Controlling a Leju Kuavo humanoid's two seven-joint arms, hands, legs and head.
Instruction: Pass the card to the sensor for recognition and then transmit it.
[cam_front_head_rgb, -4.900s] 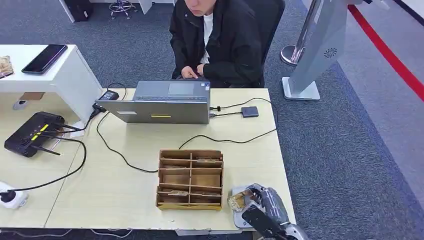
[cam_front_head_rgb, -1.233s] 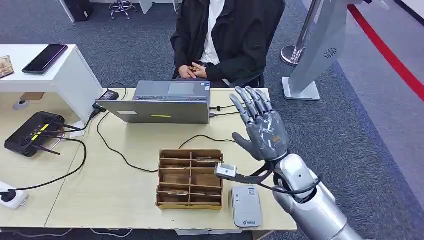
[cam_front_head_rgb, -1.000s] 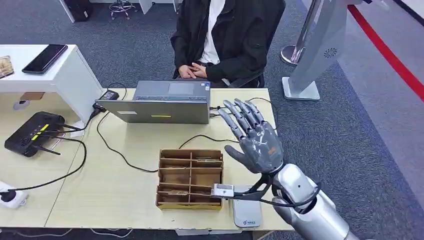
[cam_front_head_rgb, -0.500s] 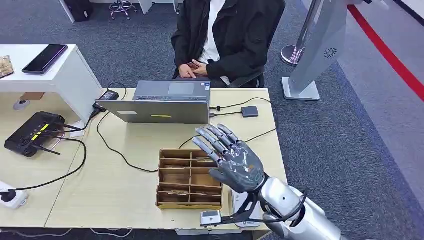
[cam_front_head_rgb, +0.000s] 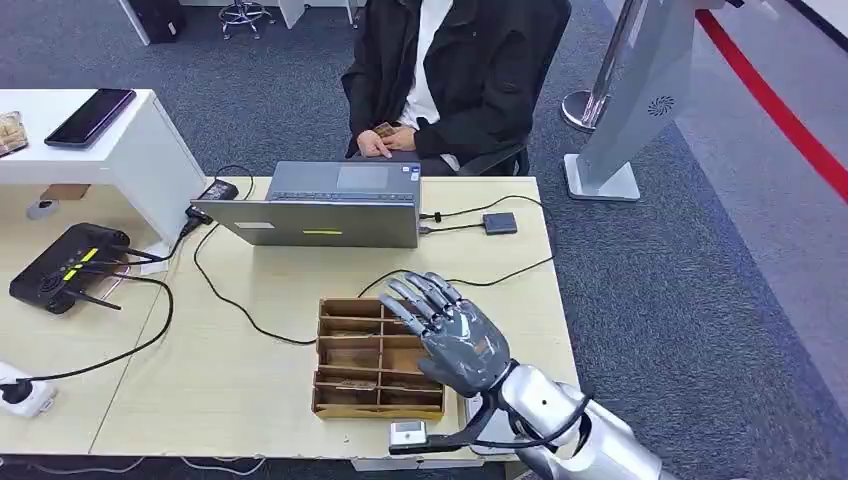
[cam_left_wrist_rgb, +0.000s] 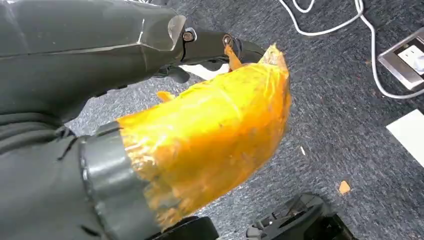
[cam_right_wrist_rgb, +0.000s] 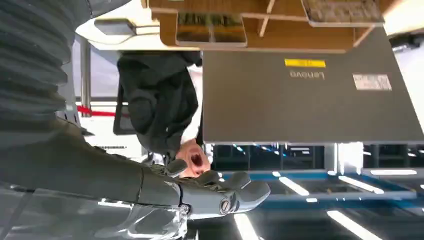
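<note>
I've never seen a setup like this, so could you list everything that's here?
Tray: one, brown, compartmented, near table edge.
Laptop: one, grey, far side of table.
Router: one, black, left table.
Phone: one, black, white desk.
Adapter: one, dark, cabled, right of laptop.
Cables: several, black, across table.
Stand: one, grey, on carpet.
Person: one, black jacket, behind laptop.
Right hand: grey, fingers spread above tray.
Left hand: wrapped in orange tape, above carpet.

"Lenovo", seemingly, on the laptop lid (cam_right_wrist_rgb: 310, 97)
</note>
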